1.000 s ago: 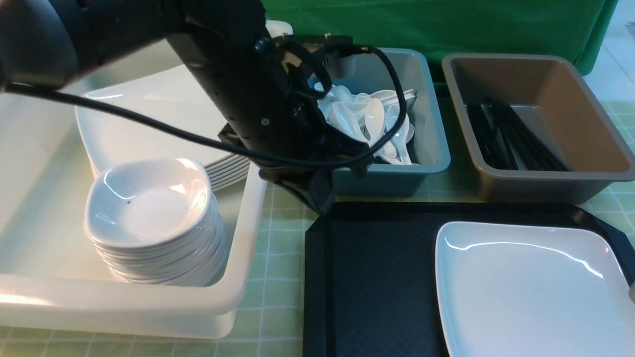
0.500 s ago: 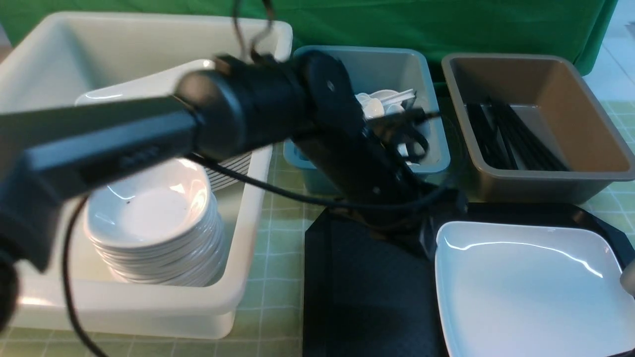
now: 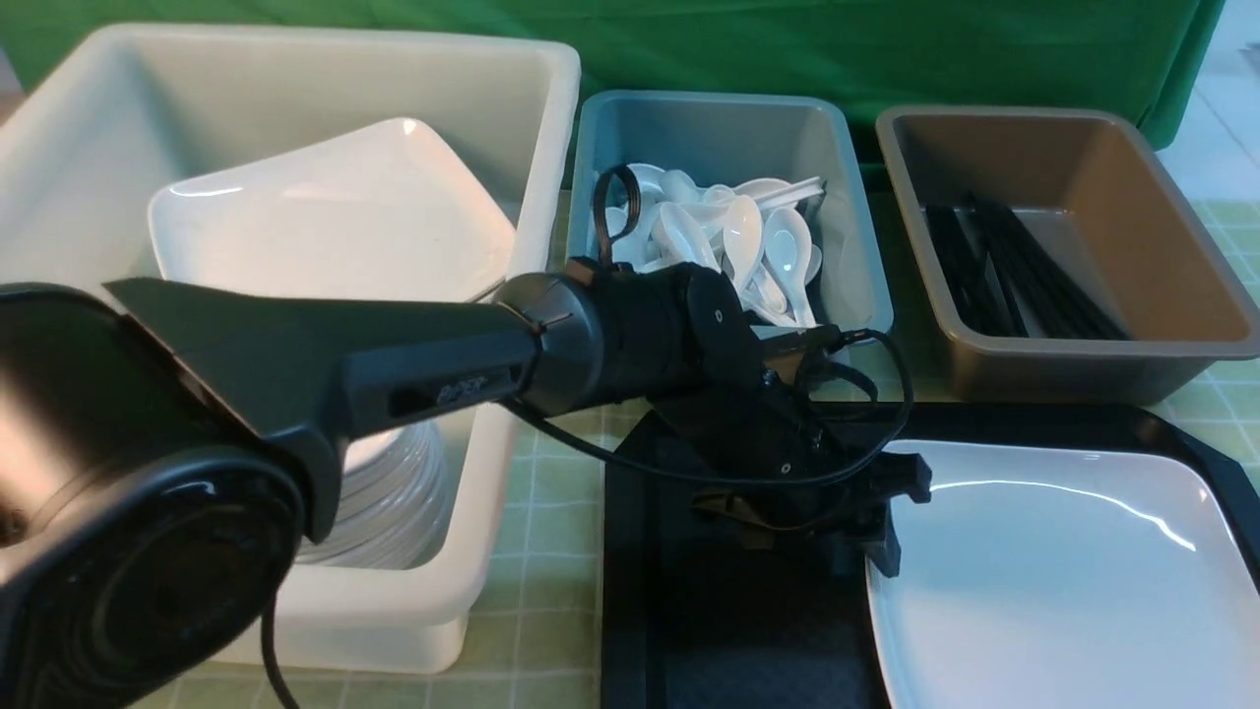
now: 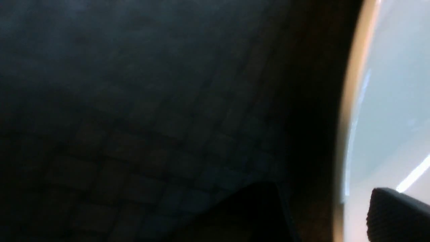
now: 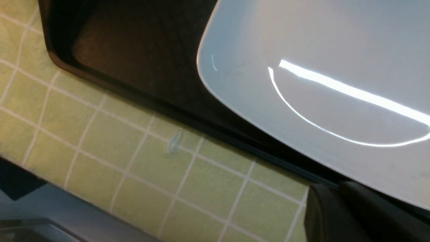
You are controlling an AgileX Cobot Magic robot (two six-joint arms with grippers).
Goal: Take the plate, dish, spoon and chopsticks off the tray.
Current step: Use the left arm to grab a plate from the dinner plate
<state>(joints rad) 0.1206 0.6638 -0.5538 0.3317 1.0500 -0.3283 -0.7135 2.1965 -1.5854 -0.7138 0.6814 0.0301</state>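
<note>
Nearest the camera, the left arm (image 3: 295,364) is reaching across from the left. It is carrying a small pale logo (image 3: 463,389) on its dark casing, too blurred to read. Below it a green checked tablecloth (image 3: 551,492) is covering the table.

The black tray (image 3: 630,551) is lying on the cloth, and the large white plate (image 3: 1063,591) is resting on its right part. The left gripper (image 3: 896,512) is sitting low at the plate's left edge with its jaws spread. In the left wrist view one finger (image 4: 396,215) is showing over the plate and the other over the tray's textured floor, with the rim between them. The right gripper (image 5: 356,215) is showing only as a dark shape beside the plate's edge, and its jaws are standing nearly closed.

To the left, a white tub (image 3: 492,473) is holding a stack of small dishes (image 3: 394,502), half hidden by the arm, and farther back a stack of large plates (image 3: 335,217). Behind the tray, a grey-blue bin (image 3: 866,295) is holding a heap of white spoons (image 3: 738,236). A brown tub (image 3: 1063,364) to its right is holding black chopsticks (image 3: 1024,276). A green cloth (image 3: 886,49) is hanging at the back.
</note>
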